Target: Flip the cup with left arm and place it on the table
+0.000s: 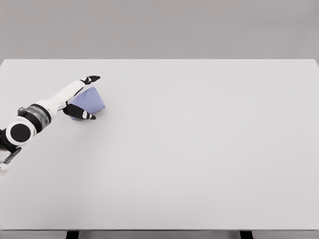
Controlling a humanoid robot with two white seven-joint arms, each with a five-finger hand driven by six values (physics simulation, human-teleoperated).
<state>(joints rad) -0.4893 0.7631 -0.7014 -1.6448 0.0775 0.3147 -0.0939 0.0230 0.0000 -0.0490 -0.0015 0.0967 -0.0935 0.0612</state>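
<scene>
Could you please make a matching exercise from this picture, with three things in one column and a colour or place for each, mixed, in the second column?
Column 1:
1. cup
2. left hand
3. table

Column 2:
a. white and wide, fills most of the view
b. light blue-violet, tilted, in the left part of the table
c. white with black fingertips, open around another thing

Right pairs: 1-b, 2-c, 3-a. The right arm does not show in this view.
</scene>
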